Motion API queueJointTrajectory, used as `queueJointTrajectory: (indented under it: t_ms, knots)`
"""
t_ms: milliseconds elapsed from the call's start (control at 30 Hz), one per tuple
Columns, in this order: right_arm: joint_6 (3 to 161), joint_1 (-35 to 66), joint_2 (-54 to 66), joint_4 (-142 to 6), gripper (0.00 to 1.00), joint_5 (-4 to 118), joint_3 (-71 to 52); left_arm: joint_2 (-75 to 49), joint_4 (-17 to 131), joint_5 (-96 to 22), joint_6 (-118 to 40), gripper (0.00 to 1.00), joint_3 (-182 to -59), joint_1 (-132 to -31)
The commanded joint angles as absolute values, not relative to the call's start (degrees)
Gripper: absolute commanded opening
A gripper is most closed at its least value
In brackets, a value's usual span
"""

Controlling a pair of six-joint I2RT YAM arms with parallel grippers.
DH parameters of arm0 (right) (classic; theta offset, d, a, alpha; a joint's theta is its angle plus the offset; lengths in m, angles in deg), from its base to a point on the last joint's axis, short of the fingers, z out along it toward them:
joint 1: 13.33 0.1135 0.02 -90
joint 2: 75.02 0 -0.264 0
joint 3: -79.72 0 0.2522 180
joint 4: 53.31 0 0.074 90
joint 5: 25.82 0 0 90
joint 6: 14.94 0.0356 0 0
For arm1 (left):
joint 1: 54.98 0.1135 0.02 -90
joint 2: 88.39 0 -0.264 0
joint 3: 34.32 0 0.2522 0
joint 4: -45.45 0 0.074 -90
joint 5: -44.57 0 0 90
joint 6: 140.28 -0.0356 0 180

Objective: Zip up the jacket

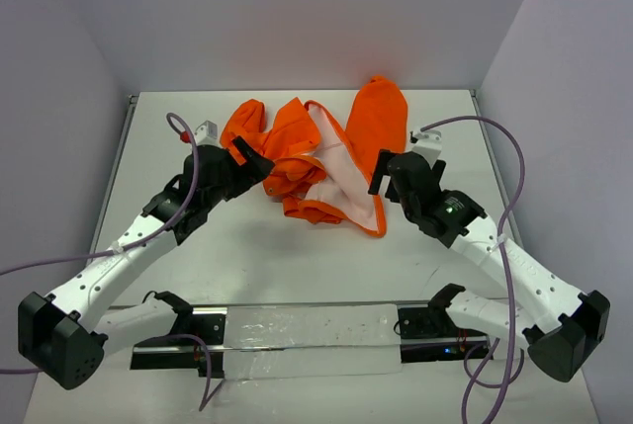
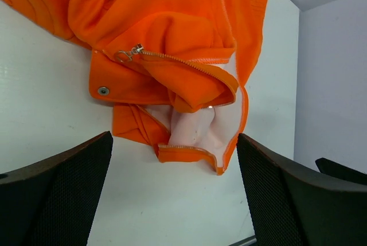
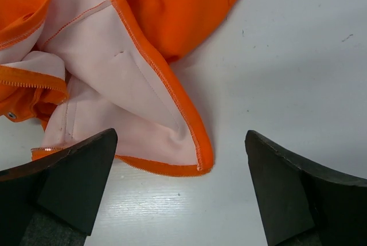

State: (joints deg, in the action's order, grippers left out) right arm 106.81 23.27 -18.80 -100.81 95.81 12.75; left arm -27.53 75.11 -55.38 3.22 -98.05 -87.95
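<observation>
The orange jacket lies crumpled and open at the table's far middle, its pale pink lining facing up. In the left wrist view the jacket shows a metal zipper pull, a zipper edge and a snap. In the right wrist view the lining and an orange hem corner lie between my fingers. My left gripper is open at the jacket's left side. My right gripper is open at its right edge. Both hold nothing.
A clear plastic sheet with black clamps lies along the table's near edge. Grey walls enclose the white table at the back and both sides. Purple cables loop from both arms.
</observation>
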Motion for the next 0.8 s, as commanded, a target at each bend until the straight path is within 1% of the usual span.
queueJointTrajectory:
  t_ms: [0,233,367,467,567,633,767]
  knots:
    - [108.6,23.5,-17.5,-99.1,1.00,97.2,13.0,-27.2,72.8,-58.4,3.3,0.94,-100.8,-88.3]
    - [108.4,23.1,-19.4,-97.1,1.00,95.5,16.4,-24.0,73.2,-57.2,2.6,0.96,-103.5,-88.3]
    - [108.9,21.3,-19.4,-96.3,1.00,92.0,18.5,-22.8,72.4,-55.9,2.6,0.96,-104.4,-88.2]
    - [108.5,18.7,-20.5,-93.6,1.00,86.4,21.1,-22.1,71.7,-54.5,2.5,0.97,-104.9,-88.2]
    - [108.9,13.1,-22.8,-89.3,1.00,76.4,26.2,-20.3,70.9,-52.9,2.6,0.97,-105.5,-87.9]
    - [109.2,9.4,-24.4,-85.7,1.00,70.4,29.4,-18.2,69.9,-49.4,3.5,0.99,-105.8,-86.8]
    - [108.7,7.9,-24.6,-85.2,1.00,68.0,30.5,-14.4,65.0,-44.8,6.9,0.98,-104.9,-84.6]
